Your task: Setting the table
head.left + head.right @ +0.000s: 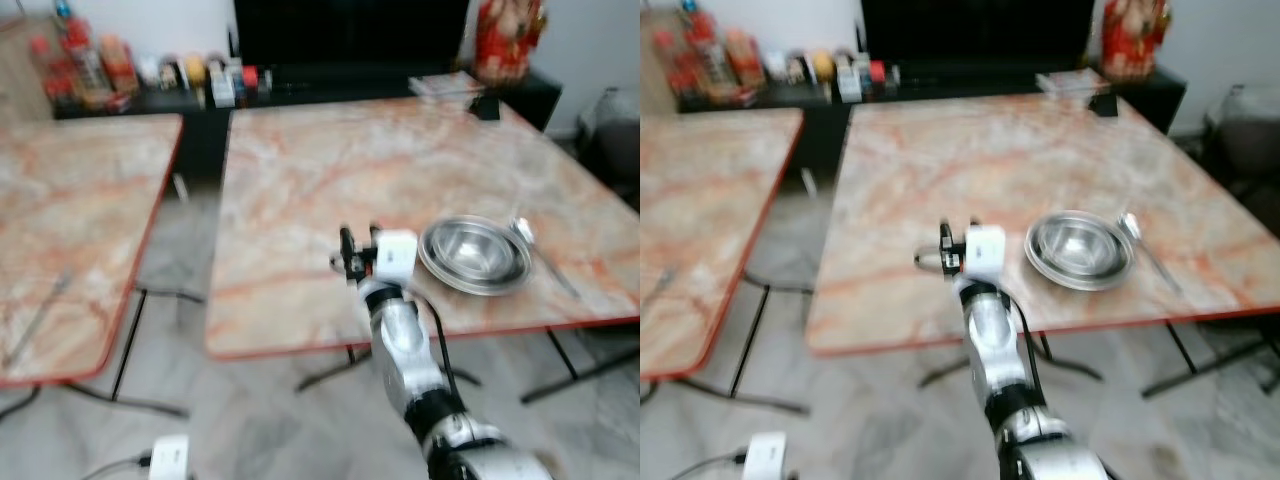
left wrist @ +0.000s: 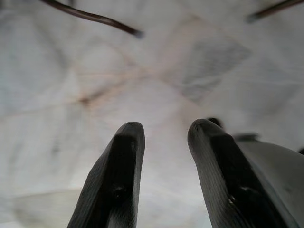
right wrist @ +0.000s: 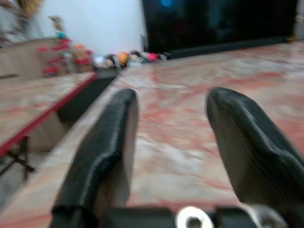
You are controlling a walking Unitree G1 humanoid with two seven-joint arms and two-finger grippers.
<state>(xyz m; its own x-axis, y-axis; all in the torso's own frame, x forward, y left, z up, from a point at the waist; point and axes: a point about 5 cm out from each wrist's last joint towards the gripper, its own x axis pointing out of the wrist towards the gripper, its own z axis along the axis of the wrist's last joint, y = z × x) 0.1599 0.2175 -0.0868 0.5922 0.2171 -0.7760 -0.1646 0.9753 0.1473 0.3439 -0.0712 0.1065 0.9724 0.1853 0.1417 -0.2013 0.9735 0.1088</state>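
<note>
The right gripper (image 1: 358,252) is held out over the near part of a marble-patterned table (image 1: 330,170) with a red edge, its two black fingers (image 3: 102,147) spread wide apart with nothing between them. Just to its right on the tabletop sits a steel bowl (image 1: 476,254), upright and apart from the gripper, and a spoon (image 1: 540,252) lies on the table just beside the bowl's far-right rim. A second table (image 1: 70,210) of the same pattern stands to the left across a gap of pale tiled floor (image 1: 170,270). Behind the tables a dark low cabinet (image 1: 300,90) carries a row of bottles and jars (image 1: 100,65), too blurred to name singly. The left gripper (image 2: 164,142) hangs over the pale floor, its fingers a little apart and holding nothing.
</note>
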